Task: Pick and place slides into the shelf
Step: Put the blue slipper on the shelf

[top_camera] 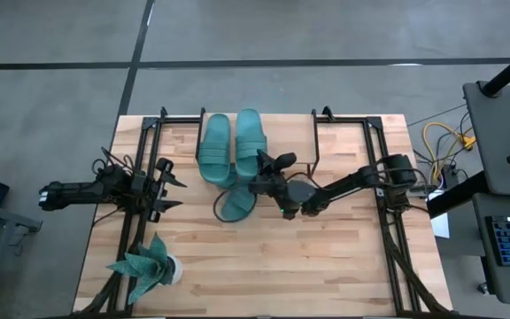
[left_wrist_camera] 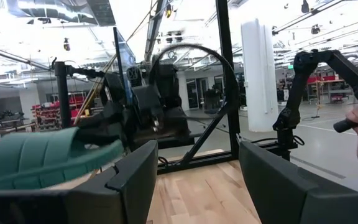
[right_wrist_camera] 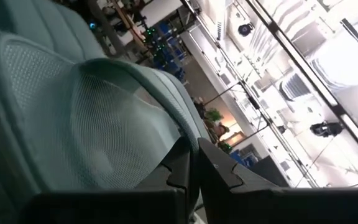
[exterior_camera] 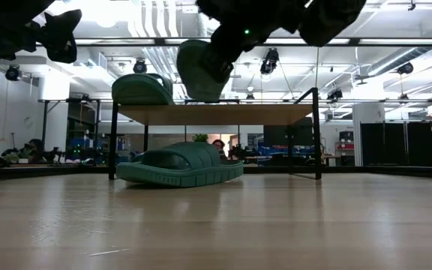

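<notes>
From where I sit, the nearest thing to me is the right gripper (top_camera: 262,175), pressed together on a thin edge of the held slide (exterior_camera: 201,69), which hangs in the air level with the shelf (exterior_camera: 216,114) top. The pinch sits at the sandal's rim, so I judge it light and rubbery, likely to flex and swing from such a narrow hold; the broad ribbed strap would give a steadier grip. Below it, another slide (exterior_camera: 178,165) lies on the table mostly in front of the shelf, and one more slide (exterior_camera: 142,88) already rests on the plank. Farther off on my left side, the left gripper (top_camera: 168,186) waits with its fingers spread, holding nothing.
</notes>
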`<action>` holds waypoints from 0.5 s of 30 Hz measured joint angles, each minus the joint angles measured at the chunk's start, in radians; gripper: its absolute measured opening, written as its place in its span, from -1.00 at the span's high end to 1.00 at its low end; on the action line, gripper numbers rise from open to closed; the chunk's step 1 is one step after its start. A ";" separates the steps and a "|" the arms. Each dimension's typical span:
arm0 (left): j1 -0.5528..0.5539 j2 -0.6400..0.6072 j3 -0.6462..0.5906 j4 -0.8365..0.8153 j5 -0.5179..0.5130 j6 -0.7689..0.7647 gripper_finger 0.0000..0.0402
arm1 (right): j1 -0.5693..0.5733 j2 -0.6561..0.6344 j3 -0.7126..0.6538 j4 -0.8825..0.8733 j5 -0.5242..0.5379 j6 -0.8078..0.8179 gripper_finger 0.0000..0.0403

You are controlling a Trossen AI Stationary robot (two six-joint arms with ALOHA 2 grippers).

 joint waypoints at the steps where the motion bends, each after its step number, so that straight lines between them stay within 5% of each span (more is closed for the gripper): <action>1: 0.000 0.000 0.000 0.000 0.000 0.000 -0.05 | 0.000 0.010 0.007 0.000 0.000 -0.004 0.94; 15: 0.000 0.000 -0.002 0.001 0.000 0.000 -0.05 | 0.000 0.044 -0.021 0.001 0.001 0.062 0.94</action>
